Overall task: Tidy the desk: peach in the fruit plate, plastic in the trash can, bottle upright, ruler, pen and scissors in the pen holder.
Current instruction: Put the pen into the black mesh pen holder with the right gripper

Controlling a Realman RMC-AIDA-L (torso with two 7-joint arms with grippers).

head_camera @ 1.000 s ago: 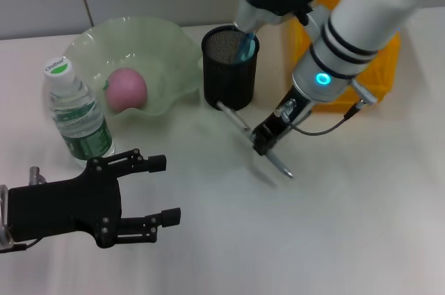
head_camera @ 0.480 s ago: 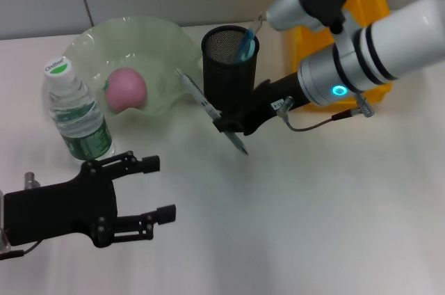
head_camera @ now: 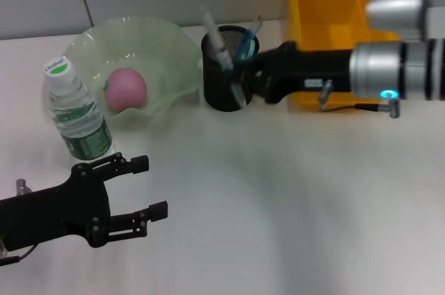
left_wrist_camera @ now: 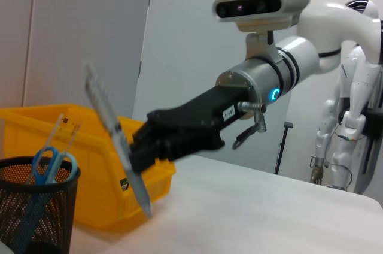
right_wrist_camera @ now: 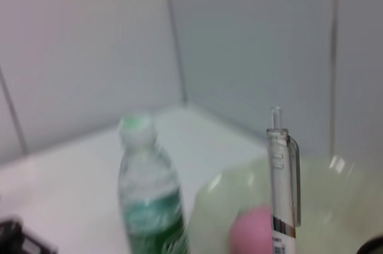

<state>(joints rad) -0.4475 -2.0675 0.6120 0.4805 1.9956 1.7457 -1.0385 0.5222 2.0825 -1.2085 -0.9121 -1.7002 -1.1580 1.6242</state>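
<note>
We are on the pen step: our right gripper (head_camera: pixel 245 81) pinches the pen (head_camera: pixel 221 57) upright just beside the pen holder (head_camera: pixel 228 72) (not yet inside). Next, center and lower it. Left gripper (head_camera: pixel 142 197) idles, spread.

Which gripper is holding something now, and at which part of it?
The right gripper holds the pen near its lower half, beside the holder. The left gripper holds nothing.

On the table (head_camera: pixel 292 197) I see the bottle (head_camera: pixel 75 113) upright at far left, the plate (head_camera: pixel 167 58) behind it holding the peach (head_camera: pixel 126 90). The holder (head_camera: pixel 224 79) sits right of the plate with scissors (head_camera: pixel 245 46) inside; the bin (head_camera: pixel 334 24) stands right of it.
</note>
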